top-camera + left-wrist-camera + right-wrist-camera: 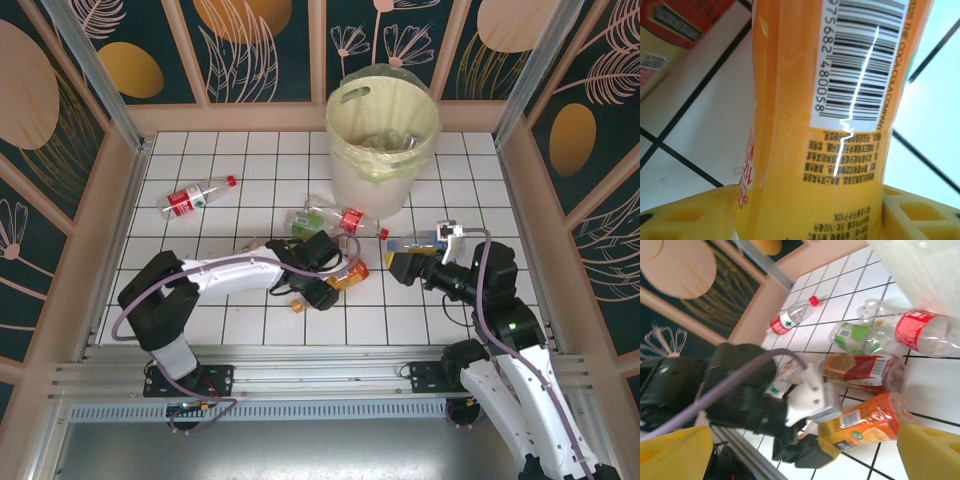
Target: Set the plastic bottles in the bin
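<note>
Currently my left fingers (330,277) are clamped on the orange bottle (790,125). In the left wrist view the yellow pads (685,217) press it from both sides, its wall is pinched in at the waist, and the barcode faces the camera. The bottle sits low over the bench (240,160), a white surface ruled in a dark grid, near its middle. I cannot tell whether it rests on the bench or hangs just clear of it.

My right fingers (400,257) stand wide apart with nothing between them. They are to the right of the bottle cluster and point toward it.

Just beyond the orange bottle a red-and-gold bottle (860,371) lies on its side, close beside it. Farther on are a green-label bottle (855,336) and a red-label bottle (920,332), both clear and on their sides, close together, between my left fingers and the bin (360,180). A red-cap bottle (197,198), clear with a red label, lies alone well to the left, near the left wall.

The bin stands upright at the far edge of the bench, right of centre. It is lined with a pale yellow-green bag (345,100), and clear plastic shows inside it. The held bottle and the four loose ones are all outside the bin.
</note>
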`<state>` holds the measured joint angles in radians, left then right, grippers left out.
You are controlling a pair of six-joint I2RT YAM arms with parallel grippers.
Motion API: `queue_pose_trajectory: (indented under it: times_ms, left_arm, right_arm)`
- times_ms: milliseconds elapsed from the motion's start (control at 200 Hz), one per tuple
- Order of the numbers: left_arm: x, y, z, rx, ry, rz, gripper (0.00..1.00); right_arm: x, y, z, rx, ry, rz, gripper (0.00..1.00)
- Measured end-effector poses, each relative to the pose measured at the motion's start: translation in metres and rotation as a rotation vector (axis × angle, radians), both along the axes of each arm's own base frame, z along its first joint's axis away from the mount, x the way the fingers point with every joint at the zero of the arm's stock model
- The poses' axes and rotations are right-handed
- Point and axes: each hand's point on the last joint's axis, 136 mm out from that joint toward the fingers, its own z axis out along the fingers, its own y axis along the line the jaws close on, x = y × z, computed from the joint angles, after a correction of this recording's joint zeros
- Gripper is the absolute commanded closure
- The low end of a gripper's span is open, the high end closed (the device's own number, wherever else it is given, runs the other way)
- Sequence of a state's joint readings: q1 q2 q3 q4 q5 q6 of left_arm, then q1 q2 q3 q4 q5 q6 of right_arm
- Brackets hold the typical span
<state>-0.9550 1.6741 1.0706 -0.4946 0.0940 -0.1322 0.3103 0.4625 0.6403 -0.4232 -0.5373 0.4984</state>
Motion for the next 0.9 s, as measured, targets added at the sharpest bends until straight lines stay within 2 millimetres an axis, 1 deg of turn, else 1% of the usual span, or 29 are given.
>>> queue_pose_trajectory:
  times_ms: [180, 225, 280, 365, 515, 610, 901]
  left_arm:
    - [0.003, -0.020, 0.056, -0.257, -0.055, 0.074, 0.38]
    - [0.003, -0.025, 0.067, -0.321, -0.063, 0.090, 0.38]
    - [0.002, -0.028, 0.078, -0.395, -0.065, 0.107, 0.38]
    - [-0.001, -0.033, 0.087, -0.476, -0.052, 0.129, 0.38]
    - [-0.003, -0.041, 0.092, -0.559, -0.020, 0.151, 0.38]
    - [-0.003, -0.047, 0.098, -0.613, -0.001, 0.157, 0.38]
    - [-0.009, -0.065, 0.130, -0.778, 0.042, 0.124, 0.37]
  right_arm:
    - [0.011, -0.006, -0.028, 0.033, 0.082, -0.085, 0.06]
    - [0.013, -0.006, -0.033, 0.040, 0.102, -0.095, 0.06]
    - [0.016, -0.005, -0.036, 0.048, 0.107, -0.096, 0.06]
    - [0.019, 0.000, -0.035, 0.072, 0.105, -0.077, 0.06]
    - [0.023, 0.011, -0.034, 0.116, 0.097, -0.019, 0.06]
    - [0.026, 0.017, -0.033, 0.135, 0.091, 0.009, 0.06]
    - [0.038, 0.030, -0.028, 0.166, 0.072, 0.058, 0.07]
